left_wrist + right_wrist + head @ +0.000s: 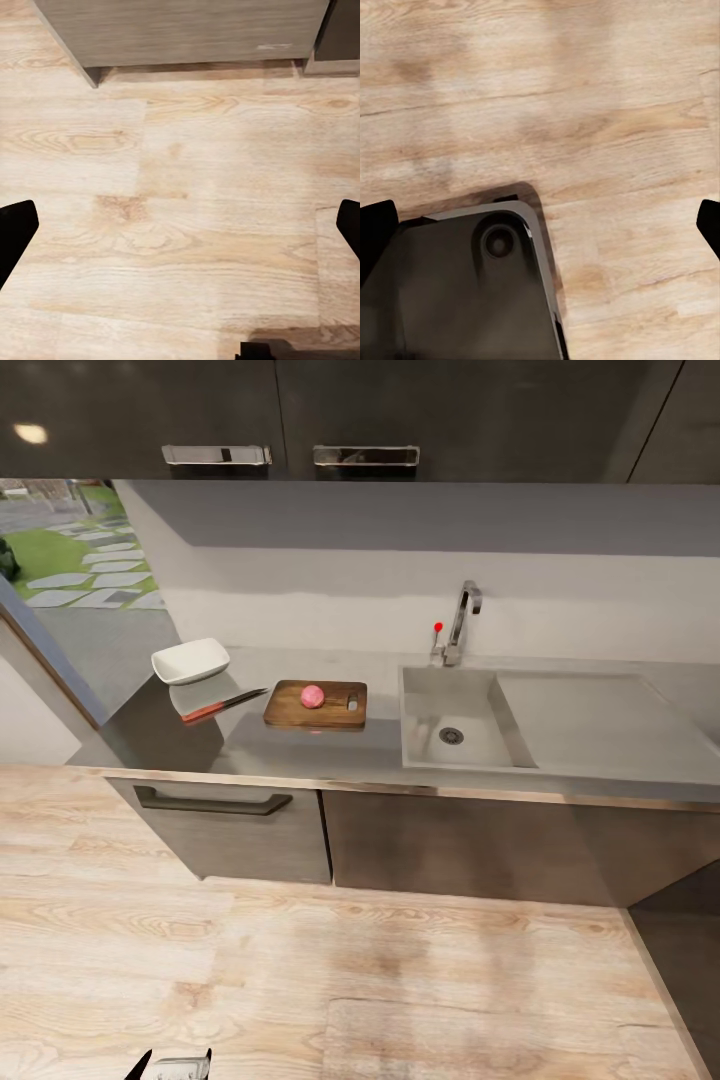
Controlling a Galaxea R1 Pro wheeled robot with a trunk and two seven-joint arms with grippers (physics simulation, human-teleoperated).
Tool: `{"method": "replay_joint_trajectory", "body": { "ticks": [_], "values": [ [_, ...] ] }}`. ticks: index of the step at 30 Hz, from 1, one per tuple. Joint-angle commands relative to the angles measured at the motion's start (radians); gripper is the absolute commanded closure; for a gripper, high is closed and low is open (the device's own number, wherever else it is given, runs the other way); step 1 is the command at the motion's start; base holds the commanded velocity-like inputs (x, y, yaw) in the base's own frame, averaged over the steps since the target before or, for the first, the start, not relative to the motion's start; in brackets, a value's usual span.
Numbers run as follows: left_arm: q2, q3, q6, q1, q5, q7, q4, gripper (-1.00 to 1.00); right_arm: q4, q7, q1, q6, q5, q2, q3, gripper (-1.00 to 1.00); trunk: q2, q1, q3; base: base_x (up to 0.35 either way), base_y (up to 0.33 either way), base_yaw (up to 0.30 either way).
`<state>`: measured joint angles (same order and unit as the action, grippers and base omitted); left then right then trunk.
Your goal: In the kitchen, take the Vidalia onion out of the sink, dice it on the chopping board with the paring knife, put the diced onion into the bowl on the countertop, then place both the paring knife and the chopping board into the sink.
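My left gripper [180, 225] is spread wide, empty, aimed at the wooden floor [187, 165]; parked, since I stand back from the countertop [330, 755]. Right gripper [540, 217] likewise wide, empty, above my base [465, 292]. Head view: onion [313, 696] on chopping board [315, 704] beside the sink [455, 720]; paring knife [222, 706] and bowl [190, 660] left of the board, ready for dicing.

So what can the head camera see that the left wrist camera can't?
Head view alone: the countertop with the onion on the chopping board, the knife, the white bowl and the sink. Left wrist view alone: the left gripper up close, its dark fingers spread wide over bare floor. Both share the wooden floor and the grey cabinets.
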<state>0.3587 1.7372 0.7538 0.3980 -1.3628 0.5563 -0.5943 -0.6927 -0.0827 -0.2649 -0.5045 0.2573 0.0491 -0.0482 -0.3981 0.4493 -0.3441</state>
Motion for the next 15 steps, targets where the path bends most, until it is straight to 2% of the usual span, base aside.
{"method": "replay_joint_trajectory", "body": {
  "ticks": [1,7,10,15],
  "values": [
    [0.000,0.008,0.003,0.002,-0.002,0.010,-0.003,-1.00,0.004,-0.009,0.000,0.002,0.001,0.001,-0.005,-1.00,-0.002,0.001,-0.002,0.000,0.000,0.000],
    [-0.003,0.008,0.001,0.002,-0.028,0.011,-0.003,-1.00,0.062,-0.010,0.000,0.007,0.001,-0.001,-0.005,-1.00,-0.002,0.001,-0.002,0.000,0.000,0.000],
    [-0.017,0.009,0.001,0.002,-0.054,0.012,-0.002,-1.00,0.106,-0.010,0.000,0.008,0.000,-0.003,-0.005,-1.00,-0.002,0.001,-0.002,0.000,0.000,0.000],
    [-0.027,0.010,0.000,0.002,-0.069,0.013,0.003,-1.00,0.146,-0.010,0.000,0.007,0.000,-0.004,-0.005,-1.00,-0.002,0.001,-0.002,0.000,0.000,0.000]
  ]
}}
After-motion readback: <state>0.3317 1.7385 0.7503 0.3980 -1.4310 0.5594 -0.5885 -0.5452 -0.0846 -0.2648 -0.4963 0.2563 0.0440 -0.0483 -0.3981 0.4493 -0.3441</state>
